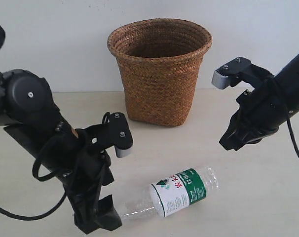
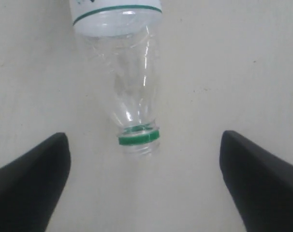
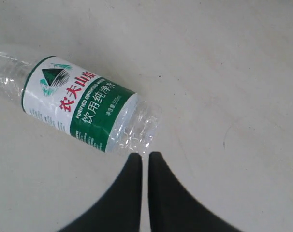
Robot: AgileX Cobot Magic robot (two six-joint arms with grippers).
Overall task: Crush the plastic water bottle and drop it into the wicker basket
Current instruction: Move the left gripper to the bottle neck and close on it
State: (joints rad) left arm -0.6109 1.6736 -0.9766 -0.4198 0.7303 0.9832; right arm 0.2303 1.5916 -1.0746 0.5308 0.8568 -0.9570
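- The bottle point(image 1: 184, 192) is seen lying on its side on the desk point(image 1: 258, 202), uncrushed, in front of the basket point(image 1: 159, 89) and well apart from it.
- The left jaws are held wide apart with the neck point(image 2: 138, 137) below them, untouched. The neck is tapered and smooth, so it may be squeezed out of the grip as they are brought together.
- The right jaws are held together, near the bottle's base point(image 3: 137, 128). If they are pushed in like this, the round bottle is likely to be rolled or shoved across the desk rather than flattened.
- Thin plastic may spring back once it is released.
- A bottle released off-centre may be bounced off the rim point(image 1: 159, 27), and a light basket could be tipped.
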